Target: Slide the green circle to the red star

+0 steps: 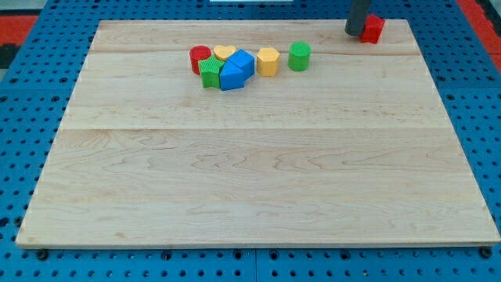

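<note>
At the upper right of the frame, in the one camera view, my tip (356, 33) is seen resting on the bench (258, 180), just beside, perhaps touching, the red star (373, 28), which sits near the bench's top right corner. No hand is carried by this arm, only the dark rod, so nothing can be said to be open, closed or gripping.

The green circle (299, 56) is found at the upper middle of the frame, at the right end of a row of blocks and well apart from the star. Just to its left lies a yellow block (268, 61), then a blue block (236, 70), a green block (210, 72), a red circle (200, 57) and a yellow heart (225, 52), tightly clustered.

Two risks are judged from here. The star could be nudged off the nearby bench edge if the rod is moved rightward. The yellow block could be carried along if the circle is approached from its left with too little room between them.

The rod's upper part is cut off by the frame's top. The star is partly hidden behind the rod, so its shape is hard to confirm. The shapes of the clustered blocks are overlapped and uncertain.
</note>
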### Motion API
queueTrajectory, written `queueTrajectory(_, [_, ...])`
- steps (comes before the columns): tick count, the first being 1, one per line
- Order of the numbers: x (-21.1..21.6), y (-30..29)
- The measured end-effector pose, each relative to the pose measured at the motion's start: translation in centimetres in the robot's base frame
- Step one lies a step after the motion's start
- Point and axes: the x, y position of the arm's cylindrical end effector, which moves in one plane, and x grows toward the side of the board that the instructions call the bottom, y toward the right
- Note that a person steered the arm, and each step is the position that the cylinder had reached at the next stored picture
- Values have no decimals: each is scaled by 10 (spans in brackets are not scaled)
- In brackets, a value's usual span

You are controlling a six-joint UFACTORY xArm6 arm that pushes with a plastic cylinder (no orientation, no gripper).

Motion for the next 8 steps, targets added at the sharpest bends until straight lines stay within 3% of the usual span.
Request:
queueTrajectory(2, [13, -113])
queueTrajectory(3, [43, -142])
queueTrajectory(5, [57, -129])
queueTrajectory(8, [108, -44])
